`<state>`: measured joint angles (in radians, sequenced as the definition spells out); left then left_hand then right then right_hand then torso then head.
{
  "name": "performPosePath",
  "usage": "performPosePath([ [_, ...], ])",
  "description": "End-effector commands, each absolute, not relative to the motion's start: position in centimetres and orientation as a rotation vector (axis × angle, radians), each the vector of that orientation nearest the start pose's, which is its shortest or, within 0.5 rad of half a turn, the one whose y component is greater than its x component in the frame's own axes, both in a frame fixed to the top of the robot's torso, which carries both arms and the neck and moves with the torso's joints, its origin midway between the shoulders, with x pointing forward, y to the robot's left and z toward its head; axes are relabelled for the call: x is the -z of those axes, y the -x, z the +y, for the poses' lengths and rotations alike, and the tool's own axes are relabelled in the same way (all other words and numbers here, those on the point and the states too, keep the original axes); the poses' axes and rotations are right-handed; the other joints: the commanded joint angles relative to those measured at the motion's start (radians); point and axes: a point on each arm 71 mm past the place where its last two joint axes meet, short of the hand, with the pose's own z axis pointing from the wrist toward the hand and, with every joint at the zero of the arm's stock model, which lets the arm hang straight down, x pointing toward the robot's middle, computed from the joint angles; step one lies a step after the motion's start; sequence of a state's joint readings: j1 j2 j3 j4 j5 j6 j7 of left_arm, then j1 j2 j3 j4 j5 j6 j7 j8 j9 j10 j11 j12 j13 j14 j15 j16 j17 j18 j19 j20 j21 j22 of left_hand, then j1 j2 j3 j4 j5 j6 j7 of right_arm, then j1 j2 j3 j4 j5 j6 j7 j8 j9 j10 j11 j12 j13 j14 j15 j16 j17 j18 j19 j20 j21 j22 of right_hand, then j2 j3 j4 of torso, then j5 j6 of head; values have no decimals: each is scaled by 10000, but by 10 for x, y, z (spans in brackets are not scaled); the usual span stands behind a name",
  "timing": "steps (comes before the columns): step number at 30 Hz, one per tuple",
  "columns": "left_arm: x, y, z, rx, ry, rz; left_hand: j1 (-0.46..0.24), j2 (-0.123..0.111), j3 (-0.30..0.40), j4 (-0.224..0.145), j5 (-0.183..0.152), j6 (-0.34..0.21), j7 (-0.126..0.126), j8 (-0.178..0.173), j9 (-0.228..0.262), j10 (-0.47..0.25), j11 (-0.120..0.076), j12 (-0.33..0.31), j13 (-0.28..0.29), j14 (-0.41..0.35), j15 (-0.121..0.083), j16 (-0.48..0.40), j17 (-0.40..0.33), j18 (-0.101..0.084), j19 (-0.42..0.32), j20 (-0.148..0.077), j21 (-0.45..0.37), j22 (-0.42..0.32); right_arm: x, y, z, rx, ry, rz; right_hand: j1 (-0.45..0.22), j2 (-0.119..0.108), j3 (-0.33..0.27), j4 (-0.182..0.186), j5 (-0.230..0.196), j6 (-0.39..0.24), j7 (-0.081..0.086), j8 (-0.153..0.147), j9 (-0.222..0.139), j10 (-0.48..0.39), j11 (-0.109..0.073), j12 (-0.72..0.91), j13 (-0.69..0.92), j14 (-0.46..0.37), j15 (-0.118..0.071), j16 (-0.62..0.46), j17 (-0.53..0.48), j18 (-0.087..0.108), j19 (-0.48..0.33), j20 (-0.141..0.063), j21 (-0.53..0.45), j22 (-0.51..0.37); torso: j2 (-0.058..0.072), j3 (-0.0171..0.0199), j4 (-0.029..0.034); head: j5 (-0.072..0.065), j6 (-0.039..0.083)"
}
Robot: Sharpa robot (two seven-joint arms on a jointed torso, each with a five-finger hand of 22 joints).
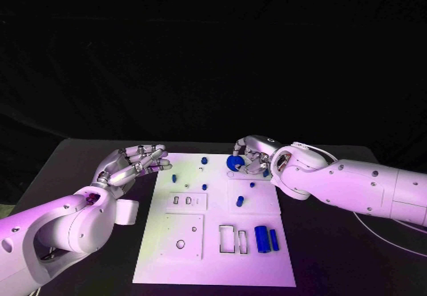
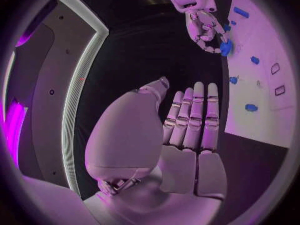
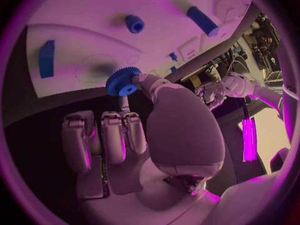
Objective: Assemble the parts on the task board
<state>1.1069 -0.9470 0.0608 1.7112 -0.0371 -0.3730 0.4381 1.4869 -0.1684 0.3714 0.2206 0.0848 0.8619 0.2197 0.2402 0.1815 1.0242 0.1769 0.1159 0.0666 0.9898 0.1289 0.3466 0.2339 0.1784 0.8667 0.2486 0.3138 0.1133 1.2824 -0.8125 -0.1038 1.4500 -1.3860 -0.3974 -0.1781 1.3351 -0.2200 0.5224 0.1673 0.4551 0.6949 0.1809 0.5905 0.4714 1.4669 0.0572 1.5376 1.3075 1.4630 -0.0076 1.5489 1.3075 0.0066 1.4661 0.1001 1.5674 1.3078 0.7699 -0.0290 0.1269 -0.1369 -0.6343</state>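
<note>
The white task board (image 1: pixel 213 246) lies in the middle of the black table. My right hand (image 1: pixel 253 155) hovers over the board's far right part and pinches a round blue toothed gear (image 1: pixel 236 162) between thumb and finger; the gear (image 3: pixel 123 81) hangs just above the board (image 3: pixel 81 15). My left hand (image 1: pixel 133 163) floats at the board's far left corner with its fingers (image 2: pixel 194 115) straight, apart and holding nothing. Small blue parts lie on the board: a peg (image 1: pixel 203 160), a short piece (image 1: pixel 240 200) and a long cylinder (image 1: pixel 261 238).
A flat blue block (image 3: pixel 46 59), a blue knob (image 3: pixel 134 23) and a blue cylinder (image 3: pixel 202 21) lie on the board around my right hand. Cut-out recesses (image 1: pixel 233 239) sit in the board's near half. Bare black table (image 1: pixel 80 160) flanks the board on both sides.
</note>
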Motion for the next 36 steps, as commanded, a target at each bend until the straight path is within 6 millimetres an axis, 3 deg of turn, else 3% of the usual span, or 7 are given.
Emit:
performPosePath([
  [1,164,-451,207,16347,10988,13455,-95,-18,44,-13,-22,41,156,-58,-15,80,3,-58,-2,52,-13,53,10,56,70,-15,49,-12,161,-505,-199,-5730,798,15555,-131,-27,54,-12,-26,755,-452,23,25,686,-42,-52,2142,911,-72,12,1870,-66,1047,-51,34,2630,0,-2,-1,30,18],
  [6,164,-451,206,16368,10981,13456,-95,-18,44,-13,-22,41,156,-58,-15,80,3,-58,-2,52,-13,53,10,56,70,-15,49,-12,155,-501,-176,-5921,1481,15135,-184,-46,65,-23,-58,771,-457,3,23,689,-45,-50,2145,912,-74,13,1875,-66,1047,-54,34,2630,2,-6,32,63,33],
  [14,163,-451,205,16403,10957,13436,-95,-18,44,-13,-22,41,156,-58,-15,80,3,-58,-2,52,-13,53,10,56,70,-15,49,-12,152,-502,-139,-6089,2265,14744,-263,-58,102,-60,-155,798,-465,-41,17,689,-54,-54,2144,911,-81,11,1869,-66,1047,-60,34,2630,12,-24,37,112,54],
  [18,163,-451,204,16430,10949,13442,-95,-18,44,-13,-22,41,156,-58,-15,80,3,-58,-2,52,-13,53,10,56,70,-15,49,-12,156,-506,-126,-6047,2477,14731,-282,-60,117,-76,-189,795,-463,-62,13,690,-54,-54,2145,910,-82,9,1862,-66,1047,-62,34,2630,18,-13,32,121,63],
  [24,163,-451,203,16457,10944,13456,-107,-1,79,-15,-21,35,159,-70,-21,80,5,-82,-3,51,-12,57,23,55,76,-17,49,-20,165,-508,-113,-6032,2636,14787,-304,-58,138,-97,-226,786,-460,-91,8,683,-52,-63,2134,908,-83,5,1850,-66,1047,-63,34,2630,19,-4,29,169,30],
  [29,163,-451,203,16479,10934,13456,-107,-1,81,-16,-21,35,159,-71,-22,80,5,-83,-3,50,-12,57,23,55,76,-17,49,-20,171,-511,-107,-5954,2724,14883,-304,-58,138,-97,-226,786,-460,-91,8,683,-52,-63,2134,908,-83,5,1850,-66,1047,-63,34,2630,16,-20,24,147,15],
  [36,162,-451,203,16483,10925,13441,-107,-1,81,-16,-21,35,159,-71,-22,80,5,-83,-3,50,-12,57,23,55,76,-17,49,-20,179,-514,-107,-5775,2758,15063,-330,-73,151,-116,-238,766,-452,-122,1,683,-47,-63,2135,908,-80,5,1851,-66,1047,-63,34,2630,20,14,-5,192,5],
])
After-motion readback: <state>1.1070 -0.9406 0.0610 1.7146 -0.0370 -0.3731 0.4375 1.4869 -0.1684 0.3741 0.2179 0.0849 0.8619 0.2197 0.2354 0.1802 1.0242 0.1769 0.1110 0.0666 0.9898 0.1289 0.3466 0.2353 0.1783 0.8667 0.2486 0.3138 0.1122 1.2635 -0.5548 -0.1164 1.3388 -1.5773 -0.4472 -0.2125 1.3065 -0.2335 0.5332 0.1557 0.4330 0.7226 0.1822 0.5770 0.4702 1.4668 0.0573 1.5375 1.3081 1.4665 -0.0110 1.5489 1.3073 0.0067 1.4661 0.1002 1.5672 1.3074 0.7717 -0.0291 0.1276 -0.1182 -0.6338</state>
